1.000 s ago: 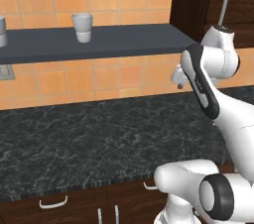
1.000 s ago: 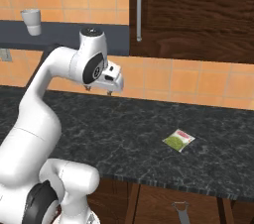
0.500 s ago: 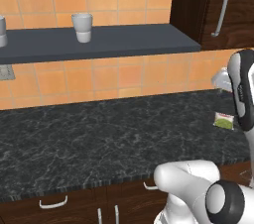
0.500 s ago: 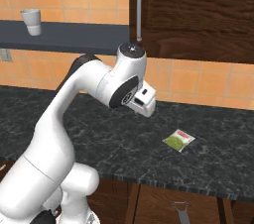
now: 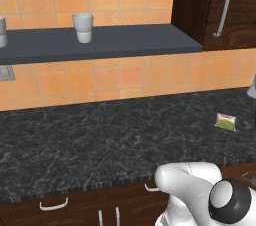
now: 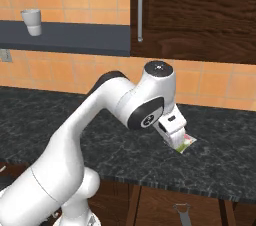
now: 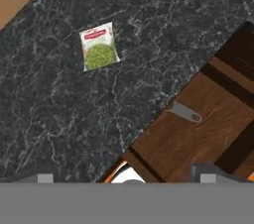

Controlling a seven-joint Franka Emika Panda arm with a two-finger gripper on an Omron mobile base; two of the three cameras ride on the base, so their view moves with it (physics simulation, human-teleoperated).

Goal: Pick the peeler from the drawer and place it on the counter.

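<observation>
The peeler (image 7: 187, 113), a small grey tool, lies on the brown wooden floor of the open drawer (image 7: 208, 134) below the counter's front edge; it also appears as the peeler (image 6: 182, 209) low in the right base view. My gripper (image 7: 127, 178) hangs open and empty above the counter's edge, its two tips far apart at the bottom of the hand view. The hand (image 6: 172, 129) hovers over the black marble counter (image 6: 100, 145), just in front of a green-and-white packet (image 6: 187, 142).
The packet (image 7: 99, 47) lies flat on the counter (image 5: 100, 140), and shows as the packet (image 5: 225, 121) at the right of the left base view. A blue-grey wall shelf (image 5: 110, 42) carries a cup (image 5: 83, 27). A dark wall cabinet (image 6: 200, 15) hangs at the right.
The arm has swung to the right and lower, from over the middle of the counter to above the packet and the drawer. The jaws stay wide apart.
</observation>
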